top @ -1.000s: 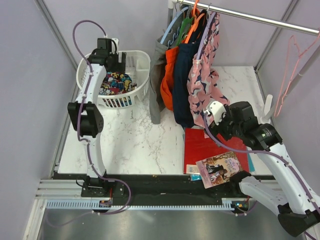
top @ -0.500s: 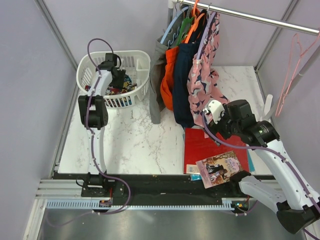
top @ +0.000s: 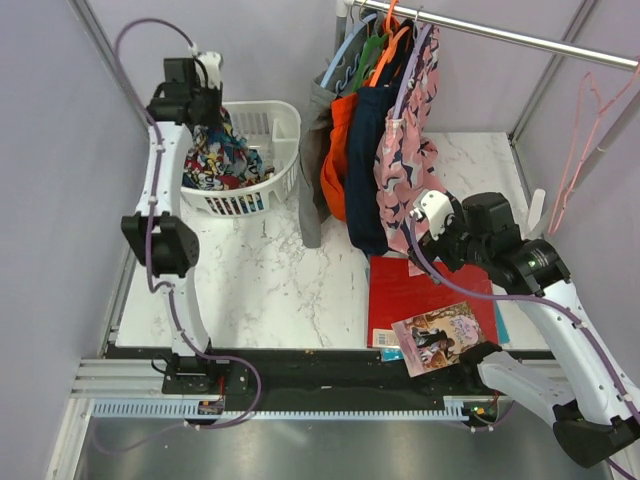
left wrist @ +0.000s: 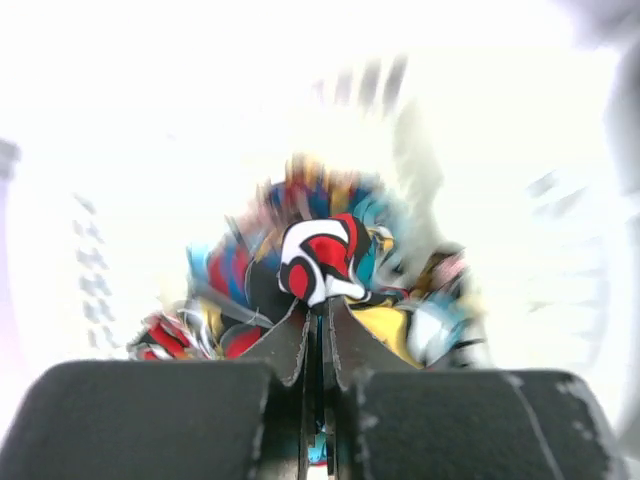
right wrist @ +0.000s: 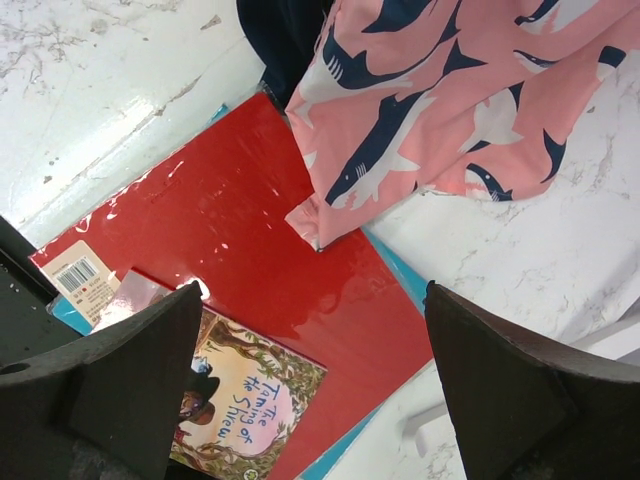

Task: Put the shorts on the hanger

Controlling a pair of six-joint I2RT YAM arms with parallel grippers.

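The comic-print shorts hang in a bunch from my left gripper, with their lower part still inside the white basket. In the left wrist view the left gripper is shut on a fold of the shorts. The pale-pink wire hanger hangs at the far right, by the wall. My right gripper stands open over the red book, holding nothing. The right wrist view shows the right gripper with its jaws wide apart above the red book.
A rail at the back carries several garments, among them a pink shark-print one and a navy one. A picture book lies on the red book near the front edge. Walls close in on both sides.
My left gripper went down into the basket, shut on the shorts and rose to the back left with them. The right arm has barely moved.
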